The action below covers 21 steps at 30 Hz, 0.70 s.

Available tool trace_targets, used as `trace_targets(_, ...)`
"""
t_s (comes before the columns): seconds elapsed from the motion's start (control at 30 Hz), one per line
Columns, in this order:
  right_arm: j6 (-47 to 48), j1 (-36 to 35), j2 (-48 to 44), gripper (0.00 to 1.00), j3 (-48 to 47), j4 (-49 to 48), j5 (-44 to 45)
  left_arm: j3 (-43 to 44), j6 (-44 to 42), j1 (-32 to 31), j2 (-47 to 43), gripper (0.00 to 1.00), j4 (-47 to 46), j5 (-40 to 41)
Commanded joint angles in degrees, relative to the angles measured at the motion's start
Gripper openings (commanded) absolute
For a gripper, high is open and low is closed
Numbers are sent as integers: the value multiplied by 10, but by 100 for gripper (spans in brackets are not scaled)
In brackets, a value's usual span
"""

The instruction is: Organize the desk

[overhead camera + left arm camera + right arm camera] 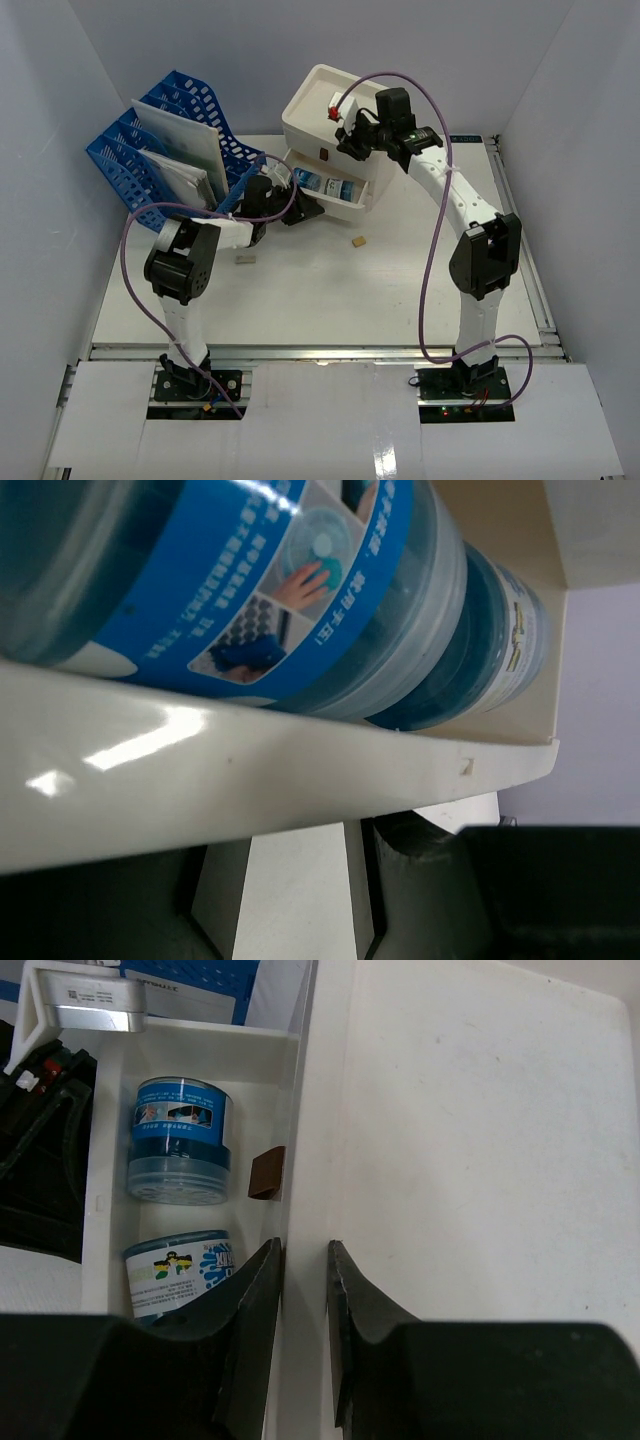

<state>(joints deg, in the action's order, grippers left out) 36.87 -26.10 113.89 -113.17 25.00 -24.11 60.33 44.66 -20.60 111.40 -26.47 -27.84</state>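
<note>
Two clear plastic canisters with blue labels lie side by side in the pulled-out drawer of the white three-drawer plastic box. The box sits at the back of the desk, the big flat white tabletop under both arms with the metal rail along its near edge. Left gripper is at the drawer's front wall. Its fingers are spread, below the rim, nothing between them. Right gripper is on top of the box, fingers nearly together and pinching the front rim, one outside, one inside the top tray. Blue perforated plastic file rack with papers is back-left. Small tan block lies loose on the desk near the drawer.
</note>
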Motion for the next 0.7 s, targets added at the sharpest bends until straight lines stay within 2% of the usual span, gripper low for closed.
trace_targets(0.0, -17, -29, 12, 26, 0, 137, -123, 94, 15, 7, 16, 49, -80, 88)
trace_targets(0.1, -14, -28, 12, 25, 6, 142, -129, 104, 16, 7, 20, 49, -85, 101)
trace_targets(0.47, -40, -25, 13, 25, -22, 142, -119, -15, -34, -13, -62, 49, -231, 186)
trace_targets(0.67, -73, -9, 18, 24, -61, 141, -148, -25, -69, -23, -78, 53, -289, 188)
